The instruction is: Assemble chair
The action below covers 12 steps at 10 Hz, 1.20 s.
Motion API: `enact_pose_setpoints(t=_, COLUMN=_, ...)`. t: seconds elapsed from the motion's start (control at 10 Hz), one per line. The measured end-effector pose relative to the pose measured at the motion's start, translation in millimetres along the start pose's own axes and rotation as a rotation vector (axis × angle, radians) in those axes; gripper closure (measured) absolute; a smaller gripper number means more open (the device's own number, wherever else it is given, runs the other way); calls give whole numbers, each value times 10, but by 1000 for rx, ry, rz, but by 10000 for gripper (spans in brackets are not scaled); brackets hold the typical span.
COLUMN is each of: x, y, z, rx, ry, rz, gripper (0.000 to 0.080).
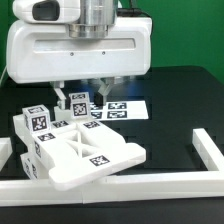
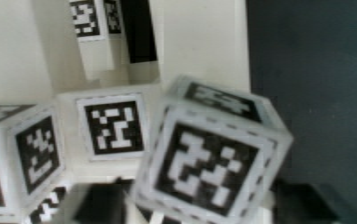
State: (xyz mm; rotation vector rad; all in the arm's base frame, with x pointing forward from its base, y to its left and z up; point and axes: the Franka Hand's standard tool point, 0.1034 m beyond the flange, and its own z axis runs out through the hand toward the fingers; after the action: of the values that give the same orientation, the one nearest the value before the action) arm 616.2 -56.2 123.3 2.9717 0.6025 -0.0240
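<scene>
A chunky matte-white chair assembly [image 1: 75, 148] sits on the black counter [image 1: 180, 120] toward the exterior view's left and near side, a flat slab with angular cut-outs resting tilted over blocky cube-like parts, each face carrying a crisp black-and-white square marker tag. Just behind it the thin flat marker board [image 1: 120, 108] lies on the counter with its row of tags. The glossy white robot body [image 1: 80, 45] hangs above, and the gripper [image 1: 88, 92] comes down to just over the far edge of the chair parts; its two dark fingers stand a little apart with a tagged cube held between them. Close up, a tagged cube [image 2: 210, 150] sits tilted beside a squarer upright one [image 2: 104, 128]. A plain white border rail [image 1: 150, 185] edges the near side
</scene>
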Motion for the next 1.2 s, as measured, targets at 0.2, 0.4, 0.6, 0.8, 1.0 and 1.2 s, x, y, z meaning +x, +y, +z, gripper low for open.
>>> enact_pose_setpoints(t=0.2, x=0, y=0, z=0, rx=0, ry=0, rz=0, gripper=174)
enact_pose_setpoints(t=0.4, x=0, y=0, z=0, rx=0, ry=0, rz=0, gripper=157)
enact_pose_setpoints(t=0.6, x=0, y=0, z=0, rx=0, ry=0, rz=0, gripper=151)
enact_pose_setpoints(t=0.8, x=-10, y=18, z=-23, rx=4, ry=1, rz=33, gripper=150)
enact_pose_setpoints(t=1.0, x=-113, y=42, z=-218, rx=39, ry=21, rz=298, gripper=150)
enact_pose_setpoints(t=1.2, x=-214, y=-66, z=-231, rx=122, ry=-41, rz=505, gripper=150)
